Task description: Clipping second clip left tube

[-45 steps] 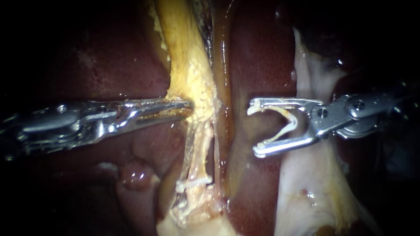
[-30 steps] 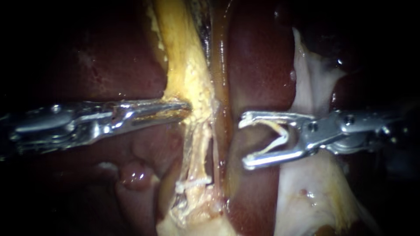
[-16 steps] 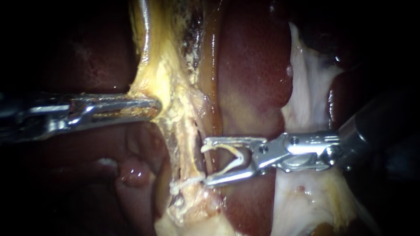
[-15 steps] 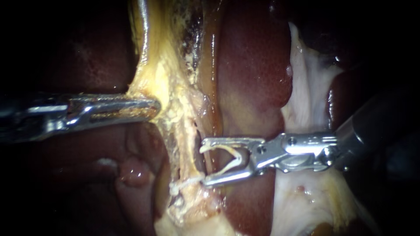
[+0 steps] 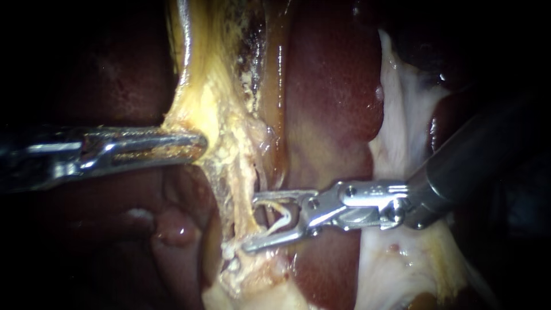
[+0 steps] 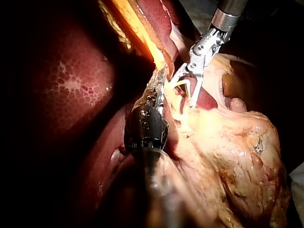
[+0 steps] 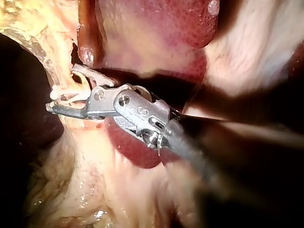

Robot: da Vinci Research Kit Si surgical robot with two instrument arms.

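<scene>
My left instrument [image 5: 195,143] comes in level from the left, its jaws shut on the yellow gallbladder tissue [image 5: 224,120] and holding it taut. Below that grip a thin pale tube [image 5: 244,195] runs down to a white clip [image 5: 229,251] that crosses it. My right instrument [image 5: 251,223] reaches in from the right. Its jaws stand wide apart with an open white clip [image 5: 281,218] seated between them, and they straddle the tube just above the clip on it. The left wrist view shows my left jaws [image 6: 159,92] beside the right jaws [image 6: 183,88]. The right wrist view shows the loaded jaws [image 7: 59,92] against the pale strand.
Dark red liver [image 5: 333,103] lies behind and to both sides of the tube. A sheet of pale whitish tissue [image 5: 402,115] hangs at the right, under my right shaft. A small reddish nodule [image 5: 172,227] sits left of the tube.
My right instrument has moved left and down, from clear of the tube to straddling it above the clip on it. My left instrument has drawn the yellow tissue leftward.
</scene>
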